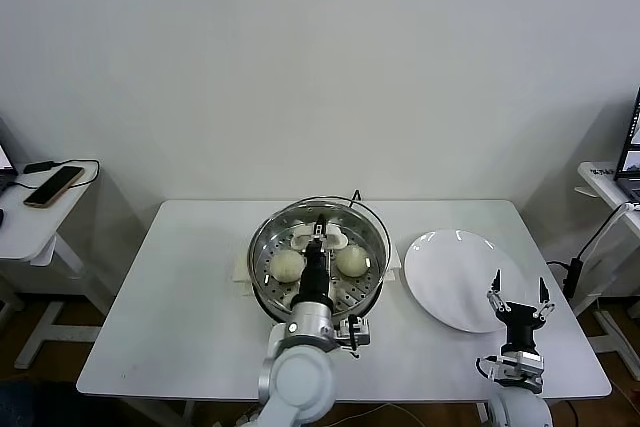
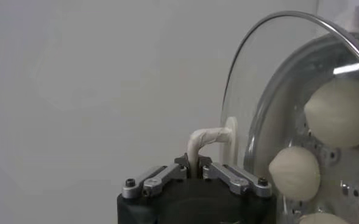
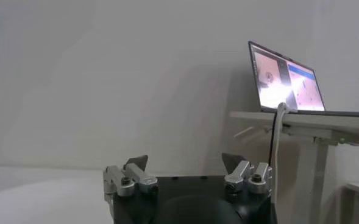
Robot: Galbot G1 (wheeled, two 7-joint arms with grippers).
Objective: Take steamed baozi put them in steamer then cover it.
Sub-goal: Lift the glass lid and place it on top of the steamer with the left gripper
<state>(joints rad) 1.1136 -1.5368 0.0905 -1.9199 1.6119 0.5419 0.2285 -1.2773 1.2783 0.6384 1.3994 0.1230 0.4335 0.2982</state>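
The steamer [image 1: 262, 247] stands mid-table with cream-white baozi [image 1: 287, 265] on its perforated tray. In the left wrist view several baozi [image 2: 341, 112] show through the glass of the cover [image 2: 258, 91]. My left gripper [image 1: 319, 234] reaches over the pot and is shut on the cover's white handle [image 2: 206, 137]. The cover hangs tilted above the steamer, its metal rim [image 1: 372, 215] arcing past the far right side. My right gripper [image 1: 519, 297] waits open and empty at the near right edge of the white plate [image 1: 445, 272]; its jaws [image 3: 185, 163] stand wide apart.
The white plate lies empty to the right of the steamer. A side table with a phone [image 1: 55, 185] stands at the left. Another table with a laptop [image 3: 286, 79] and hanging cables stands at the right.
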